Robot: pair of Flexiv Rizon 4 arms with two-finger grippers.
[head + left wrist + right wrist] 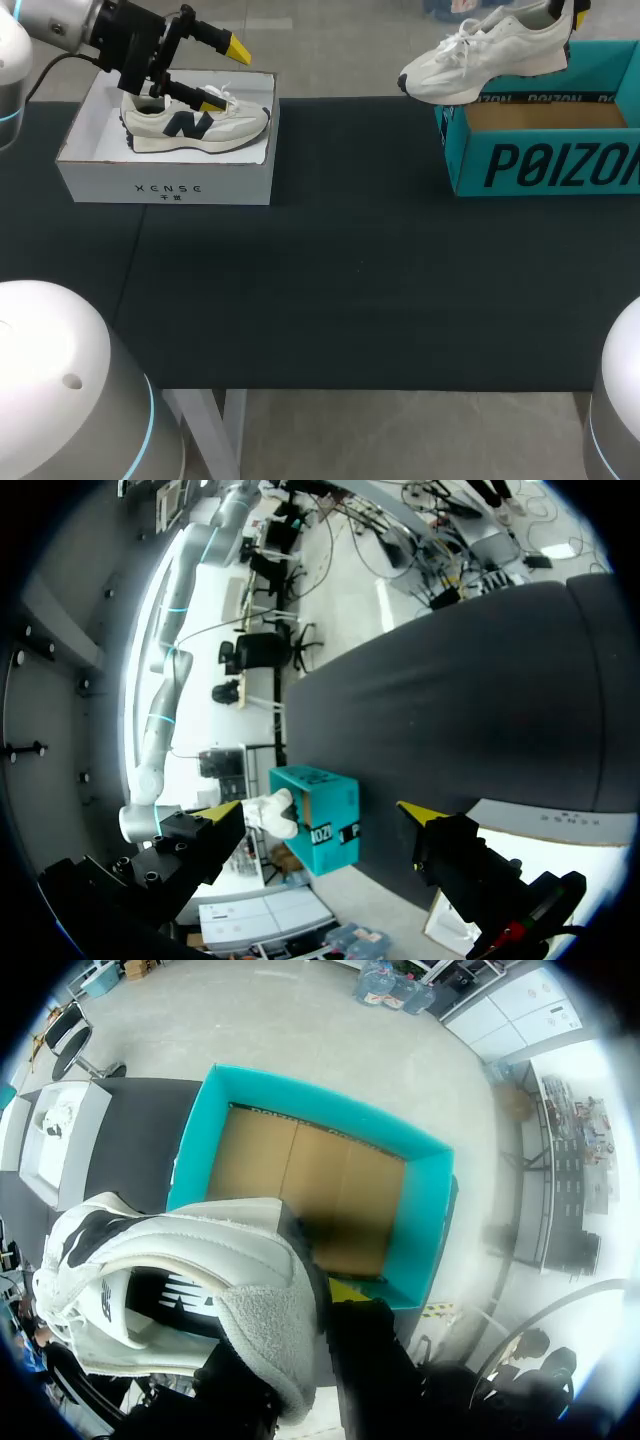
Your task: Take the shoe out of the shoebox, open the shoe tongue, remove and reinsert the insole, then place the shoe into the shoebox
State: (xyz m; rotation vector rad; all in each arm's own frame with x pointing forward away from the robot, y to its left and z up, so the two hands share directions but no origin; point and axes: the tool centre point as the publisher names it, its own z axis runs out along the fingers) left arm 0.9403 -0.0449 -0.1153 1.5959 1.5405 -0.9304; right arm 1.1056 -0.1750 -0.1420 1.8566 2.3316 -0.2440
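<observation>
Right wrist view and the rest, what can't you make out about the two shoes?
Lifted shoe: insole partly hidden by its heel, right wrist view.
Right gripper: cut by head view's top edge.
Boxed shoe: partly hidden in left wrist view; head view, left gripper partly covers its collar.

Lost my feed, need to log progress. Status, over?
Left gripper open over navy-logo shoe in white box. Right gripper shut on white shoe, held over teal box. Nothing in the way.
</observation>
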